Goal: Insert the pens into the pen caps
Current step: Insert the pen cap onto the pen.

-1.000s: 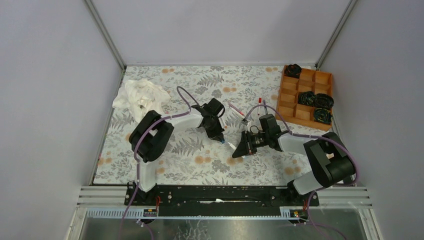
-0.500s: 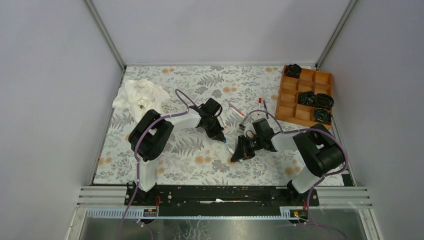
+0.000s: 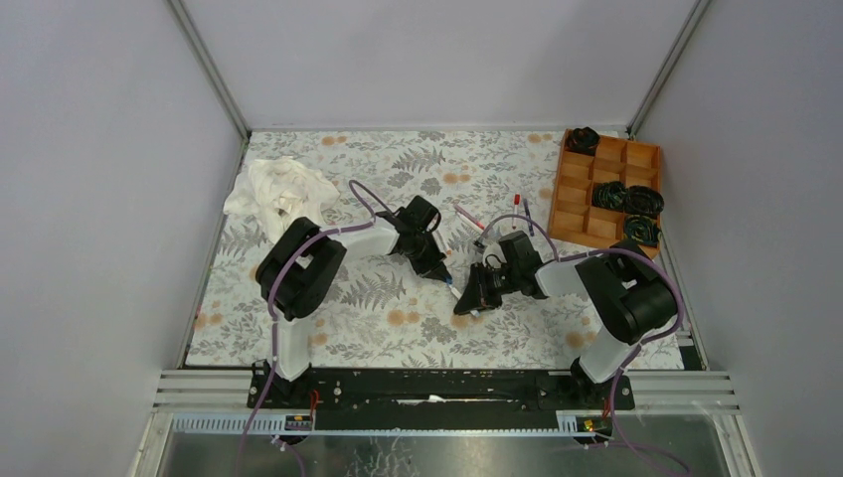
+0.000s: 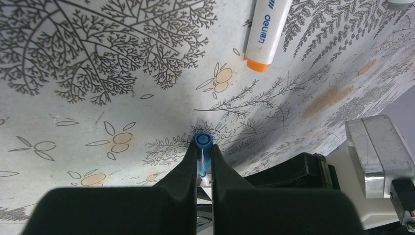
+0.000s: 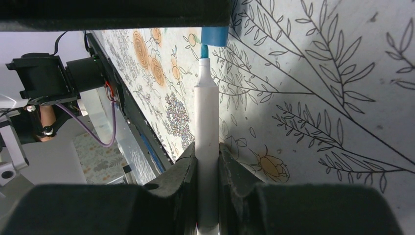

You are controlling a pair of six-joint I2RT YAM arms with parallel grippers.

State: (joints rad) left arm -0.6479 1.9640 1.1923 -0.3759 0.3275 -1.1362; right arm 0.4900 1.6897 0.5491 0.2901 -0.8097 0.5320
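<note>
Now the right end effector (image 5: pixel 207 152) is close to the left end effector (image 4: pixel 203 155), and the two meet nose to nose above the desk (image 3: pixel 398 318). We see the right one clamped narrow on a white pen (image 5: pixel 207 112), whose barrel runs straight out ahead of its fingertips. The left one is pinched narrow on a blue cap (image 4: pixel 203 141), held right at its fingertips. From the right wrist, the pen's blue tip sits at the cap's mouth, directly ahead; whether it has entered we cannot tell. We judge that alignment is nearly done and that a short push along the barrel remains for this pair.

Compared with the frame a second earlier, the right arm has folded inward and lowered its end effector, which was already close to the left one. The left end effector has hardly moved. Beyond the left end effector's fingertips an orange-ended pen (image 4: pixel 266 29) lies on the desk, untouched. The tray (image 3: pixel 575 204) stays far off behind the right end effector.
</note>
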